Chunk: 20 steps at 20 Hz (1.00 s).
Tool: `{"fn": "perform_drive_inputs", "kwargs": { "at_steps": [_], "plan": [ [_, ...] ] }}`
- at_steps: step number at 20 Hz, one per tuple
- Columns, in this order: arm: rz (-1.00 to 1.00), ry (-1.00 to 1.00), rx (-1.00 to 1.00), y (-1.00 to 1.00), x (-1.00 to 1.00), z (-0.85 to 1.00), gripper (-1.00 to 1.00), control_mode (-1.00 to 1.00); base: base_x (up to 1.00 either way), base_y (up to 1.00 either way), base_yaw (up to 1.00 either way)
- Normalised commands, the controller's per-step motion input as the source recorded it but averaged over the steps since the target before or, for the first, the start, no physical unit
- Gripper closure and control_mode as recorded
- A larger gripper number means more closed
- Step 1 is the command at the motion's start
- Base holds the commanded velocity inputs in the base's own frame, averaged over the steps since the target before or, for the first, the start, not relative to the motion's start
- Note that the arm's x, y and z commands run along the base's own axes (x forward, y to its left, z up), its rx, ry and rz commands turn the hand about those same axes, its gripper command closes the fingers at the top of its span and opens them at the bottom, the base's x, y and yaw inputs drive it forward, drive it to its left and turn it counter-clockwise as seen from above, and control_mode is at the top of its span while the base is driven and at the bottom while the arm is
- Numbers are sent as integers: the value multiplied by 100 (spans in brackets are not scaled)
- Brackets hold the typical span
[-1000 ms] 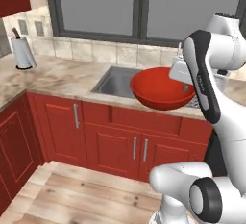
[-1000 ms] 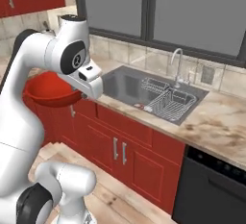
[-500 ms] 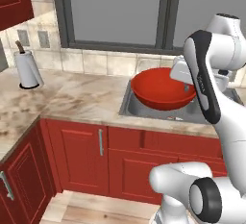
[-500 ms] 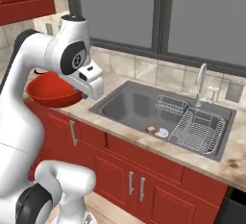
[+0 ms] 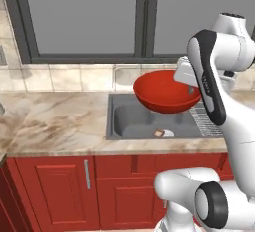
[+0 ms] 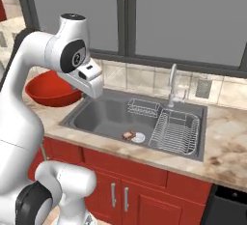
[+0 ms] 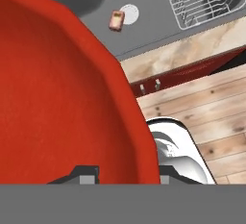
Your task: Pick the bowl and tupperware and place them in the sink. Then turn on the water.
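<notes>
Bowl (image 5: pixel 167 92) is gripped by the rim: in the hand view one fingertip (image 7: pixel 87 174) sits inside the rim and the other outside, so the gripper (image 7: pixel 124 175) is closed partway on the red wall.

Against the frames of a second ago, the whole scene is shifted. The base has been driven along the counter (image 5: pixel 55 121), and the sink (image 5: pixel 132 124) is now squarely ahead.

Bowl is carried in the air, in front of the counter, not yet over the basin. Tupperware is not made out. Faucet (image 6: pixel 171 85) is dry. Bringing the bowl over the sink is judged to be next.
</notes>
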Motion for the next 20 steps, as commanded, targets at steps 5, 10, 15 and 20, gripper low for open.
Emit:
{"fn": "perform_drive_inputs", "kwargs": {
  "at_steps": [5, 10, 15, 20],
  "plan": [
    [0, 0, 0, 0, 0, 0, 100, 100, 22, 0, -35],
    [0, 0, 0, 0, 0, 0, 100, 100, 4, 19, -22],
    [0, 0, 0, 0, 0, 0, 100, 100, 18, 45, -15],
    [0, 0, 0, 0, 0, 0, 100, 100, 29, 48, -10]
  ]
}}
